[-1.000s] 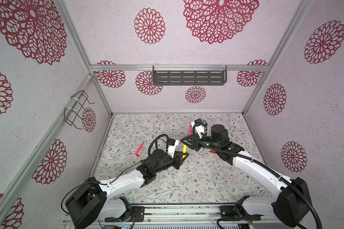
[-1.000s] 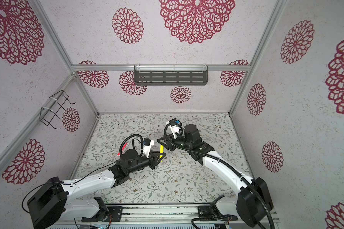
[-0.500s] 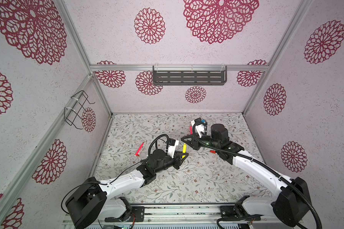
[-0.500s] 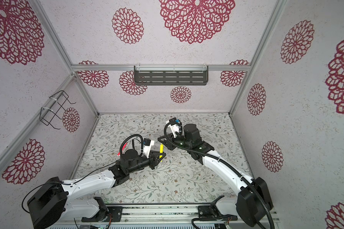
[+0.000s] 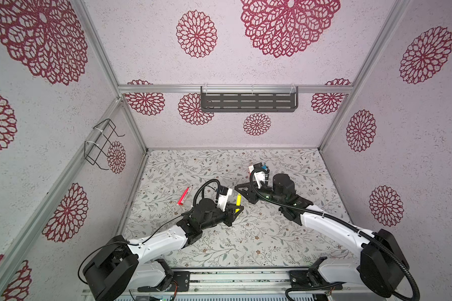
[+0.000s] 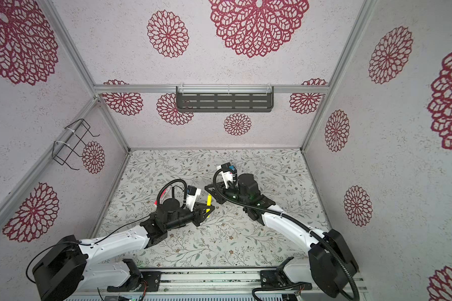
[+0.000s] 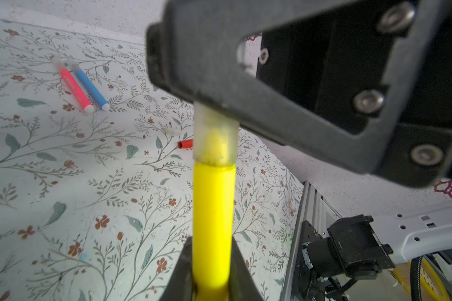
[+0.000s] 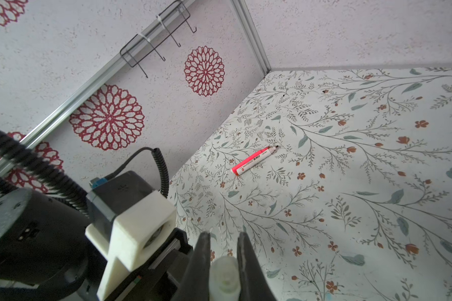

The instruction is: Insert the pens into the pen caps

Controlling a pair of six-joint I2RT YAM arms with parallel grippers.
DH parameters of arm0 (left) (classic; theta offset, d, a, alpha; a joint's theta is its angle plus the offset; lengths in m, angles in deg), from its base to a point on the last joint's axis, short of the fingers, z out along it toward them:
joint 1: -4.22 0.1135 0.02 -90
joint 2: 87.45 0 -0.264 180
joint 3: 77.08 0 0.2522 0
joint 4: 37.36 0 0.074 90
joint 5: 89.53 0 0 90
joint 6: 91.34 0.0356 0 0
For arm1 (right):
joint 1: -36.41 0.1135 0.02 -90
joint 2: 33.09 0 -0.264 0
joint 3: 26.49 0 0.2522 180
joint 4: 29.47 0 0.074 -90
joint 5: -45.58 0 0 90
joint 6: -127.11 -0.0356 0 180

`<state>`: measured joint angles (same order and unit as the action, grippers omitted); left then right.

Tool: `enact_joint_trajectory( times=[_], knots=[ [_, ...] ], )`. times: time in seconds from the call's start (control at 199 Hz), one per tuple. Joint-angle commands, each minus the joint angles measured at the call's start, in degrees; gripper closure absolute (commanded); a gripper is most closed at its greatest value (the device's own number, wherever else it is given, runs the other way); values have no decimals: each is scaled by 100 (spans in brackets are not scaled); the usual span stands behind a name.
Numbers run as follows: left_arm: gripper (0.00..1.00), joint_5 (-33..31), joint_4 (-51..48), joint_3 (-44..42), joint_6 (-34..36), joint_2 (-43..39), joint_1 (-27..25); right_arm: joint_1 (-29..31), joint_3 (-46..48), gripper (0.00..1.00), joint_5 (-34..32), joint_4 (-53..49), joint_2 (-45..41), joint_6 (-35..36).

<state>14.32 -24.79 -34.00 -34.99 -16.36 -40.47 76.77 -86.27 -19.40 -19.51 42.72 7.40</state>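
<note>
Count: two arms, two grippers, five pens, three caps not yet on a lying pen.

Surroundings: a floral table (image 5: pixel 245 247), a dark slotted shelf (image 5: pixel 248 100) on the far wall and a wire rack (image 5: pixel 102 143) on the left wall. Both fittings are well apart from the arms.

Left gripper (image 5: pixel 236 208): clenched low on the yellow pen (image 5: pixel 238 200). You hold it slanted above mid-table, tip end toward the right gripper (image 8: pixel 223 241).
Right gripper: clamped on a pale cap (image 8: pixel 223 276), one finger on each side.

Other pens: a red-pink pen (image 5: pixel 184 196) lies beside a white marker on the left of the table, left of the left gripper. A pink pen (image 7: pixel 75 86) and a blue pen (image 7: pixel 90 84) lie side by side on the table.

Other caps: a red cap (image 7: pixel 185 143) and a loose pale cap (image 7: pixel 172 131) lie near each other on the table, apart from the pink and blue pair.

In the way: the right arm stands over the right middle of the table. The pink pen, blue pen and both lying caps show only to the left wrist camera, so you cannot place them from above. In a top view the left arm's cable crosses the red-pink pen.

Look: the yellow barrel is bright and plain. The held cap is translucent; the yellow tip shows through it and its rim meets the barrel. The white marker has a bare dark tip at its far end. The pink and blue pens carry pale translucent ends that look like caps.
</note>
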Motion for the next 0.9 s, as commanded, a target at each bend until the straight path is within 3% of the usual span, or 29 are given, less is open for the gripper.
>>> enact_joint_trajectory(
  times=[0.0,0.236,0.422,0.522,0.898],
  knots=[
    [100,66,1306,168,-198,-544,375,456,605,100,-277,-129,468,-377],
    [100,519,1393,109,-341,-909,771,1070,961,100,-20,495,966,-586],
    [100,926,1948,-171,-697,-1243,1213,1256,1446,100,668,1724,1163,-974],
    [100,1107,2148,-247,-901,-1405,1469,1296,1607,100,718,1979,1190,-1069],
    [100,965,1232,-36,-521,-1478,1553,1377,1268,100,-209,601,959,-916]
  ],
)
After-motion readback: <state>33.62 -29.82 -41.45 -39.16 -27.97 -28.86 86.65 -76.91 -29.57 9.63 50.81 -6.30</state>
